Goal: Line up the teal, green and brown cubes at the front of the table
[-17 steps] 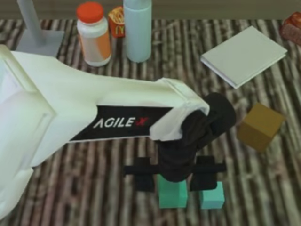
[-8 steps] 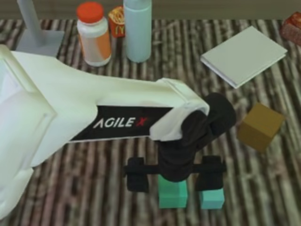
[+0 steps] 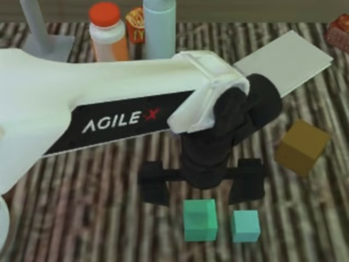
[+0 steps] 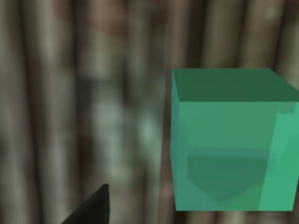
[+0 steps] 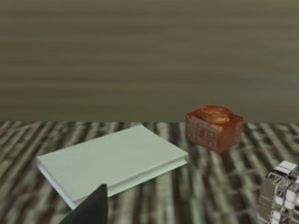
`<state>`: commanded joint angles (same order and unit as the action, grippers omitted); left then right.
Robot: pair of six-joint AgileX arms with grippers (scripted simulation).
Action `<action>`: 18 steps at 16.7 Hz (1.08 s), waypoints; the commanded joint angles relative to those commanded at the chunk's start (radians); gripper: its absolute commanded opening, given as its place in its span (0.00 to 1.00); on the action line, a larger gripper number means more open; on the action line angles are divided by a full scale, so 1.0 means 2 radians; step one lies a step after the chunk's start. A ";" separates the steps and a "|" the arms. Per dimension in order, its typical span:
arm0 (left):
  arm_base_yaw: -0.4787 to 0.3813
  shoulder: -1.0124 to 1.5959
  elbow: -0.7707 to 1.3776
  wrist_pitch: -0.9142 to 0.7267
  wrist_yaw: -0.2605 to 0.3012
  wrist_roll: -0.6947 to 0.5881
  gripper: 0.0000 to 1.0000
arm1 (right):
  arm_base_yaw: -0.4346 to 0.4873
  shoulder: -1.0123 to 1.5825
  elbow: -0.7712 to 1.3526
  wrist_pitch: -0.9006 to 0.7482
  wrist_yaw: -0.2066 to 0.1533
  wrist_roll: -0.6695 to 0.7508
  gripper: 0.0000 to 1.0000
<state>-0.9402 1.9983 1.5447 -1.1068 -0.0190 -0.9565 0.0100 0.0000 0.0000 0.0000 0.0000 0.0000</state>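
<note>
My left tool (image 3: pixel 202 183) hangs over the front middle of the desk (image 3: pixel 82 218), fingers spread wide and holding nothing. The green cube (image 3: pixel 200 219) sits free on the desk just in front of it, clear of both fingers; my left wrist view fills with that cube (image 4: pixel 231 140) and one dark fingertip (image 4: pixel 91 207) off to its side. The teal cube (image 3: pixel 245 225) stands just beside the green one on its right, a narrow gap between them, both near the front edge. The brown cube (image 3: pixel 302 146) sits apart, farther back and to the right, turned at an angle. Behind my arm: an orange-capped bottle (image 3: pixel 107 30), a pale blue bottle (image 3: pixel 159 27), a small red-and-yellow box (image 3: pixel 134 24) between them, and a grey-white book (image 3: pixel 294 54) at back right. My right arm is out of the top view; its wrist camera looks across the book (image 5: pixel 112 161) at a reddish-brown block (image 5: pixel 214 128).
</note>
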 joint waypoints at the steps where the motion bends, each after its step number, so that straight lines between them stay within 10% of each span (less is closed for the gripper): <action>1: 0.001 -0.005 0.006 -0.008 0.000 0.000 1.00 | 0.000 0.000 0.000 0.000 0.000 0.000 1.00; 9: 0.016 -0.036 -0.020 0.008 -0.002 0.005 1.00 | 0.007 0.030 0.030 -0.022 -0.002 -0.012 1.00; 18: 0.198 -0.397 -0.308 0.195 -0.009 0.097 1.00 | 0.054 0.378 0.310 -0.223 -0.001 -0.122 1.00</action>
<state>-0.5444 1.2037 0.9288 -0.7167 -0.0364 -0.7622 0.1179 0.7560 0.6199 -0.4467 -0.0018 -0.2433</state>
